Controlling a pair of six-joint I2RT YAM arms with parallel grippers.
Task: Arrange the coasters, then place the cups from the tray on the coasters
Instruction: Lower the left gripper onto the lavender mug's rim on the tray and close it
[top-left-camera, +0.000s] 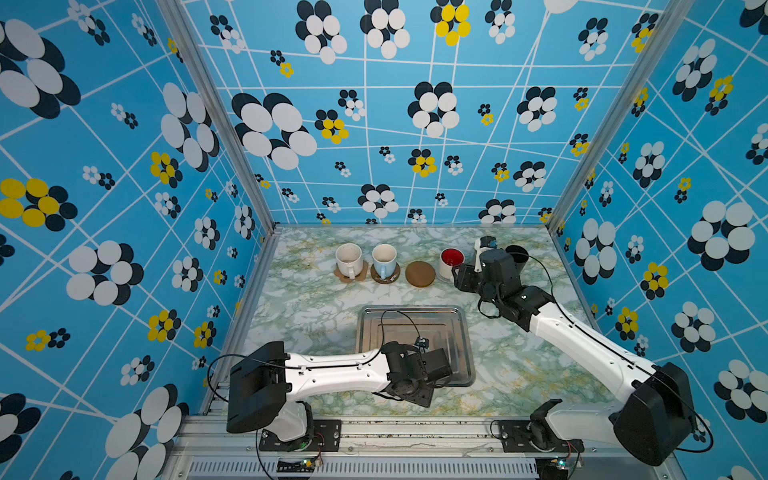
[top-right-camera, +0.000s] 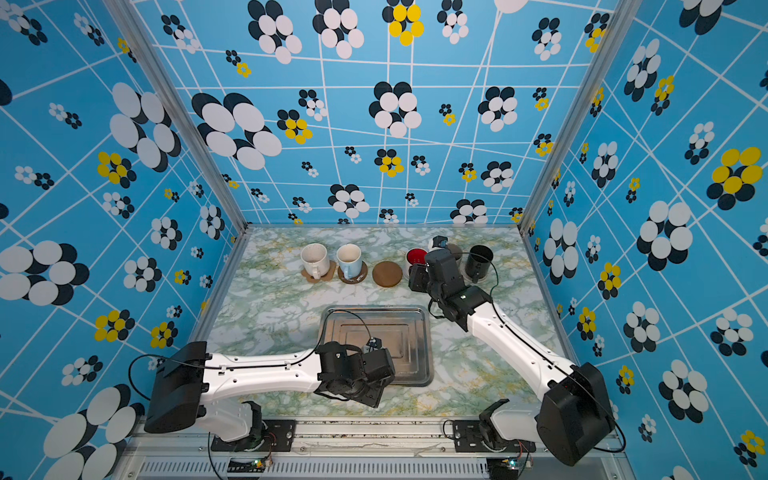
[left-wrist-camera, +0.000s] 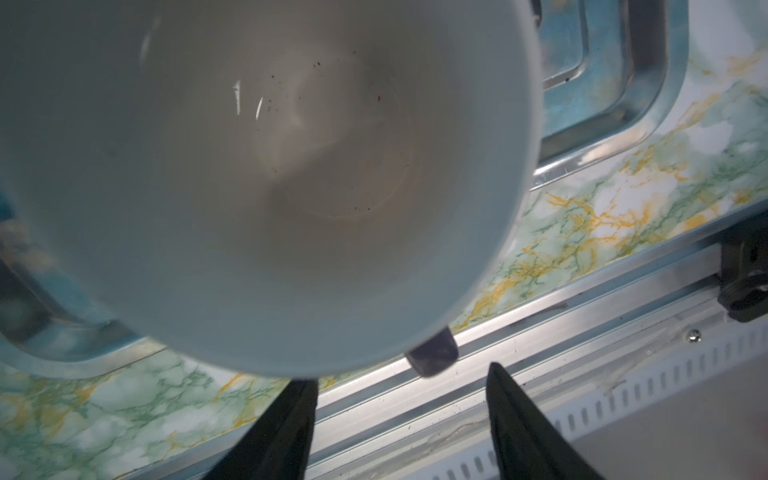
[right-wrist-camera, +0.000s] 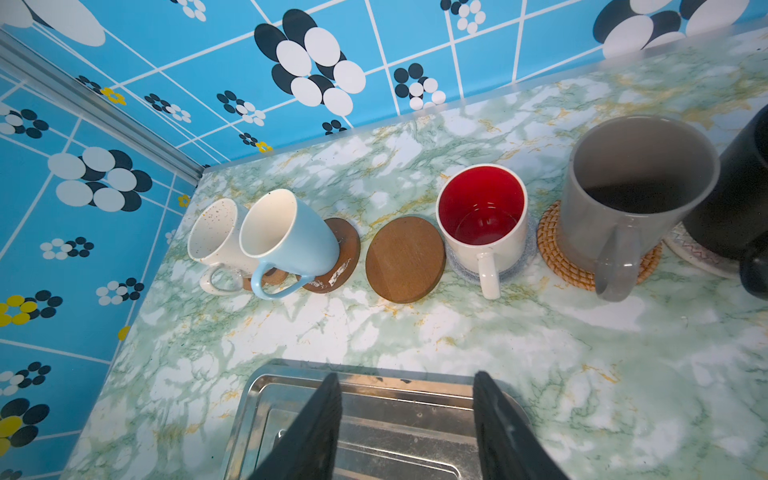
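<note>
Two end effectors show, both with fingers apart. On the left, the left end effector (left-wrist-camera: 401, 374) hangs over the middle of the tray's near edge. Its fingers are spread either side of the dark handle (left-wrist-camera: 432, 357) of the lilac cup (left-wrist-camera: 266, 187). The rim hides one tip, so I cannot tell whether either finger touches.

Farther off to the right, the right end effector (right-wrist-camera: 406, 376) hangs empty above the tabletop (right-wrist-camera: 540, 353), near the red cup (right-wrist-camera: 482, 224).

Along the far side, left to right:
- a cream cup (right-wrist-camera: 216, 232) stands on the paw coaster (top-left-camera: 351, 274)
- a blue cup (right-wrist-camera: 291, 237) on a brown coaster (right-wrist-camera: 340, 257)
- a bare coaster (right-wrist-camera: 405, 259)
- the red cup on a grey coaster (right-wrist-camera: 457, 266)
- a grey cup (right-wrist-camera: 636, 195) on a rattan coaster (right-wrist-camera: 552, 249)
- a black cup (right-wrist-camera: 739, 199) on a pale coaster (right-wrist-camera: 698, 253)
</note>
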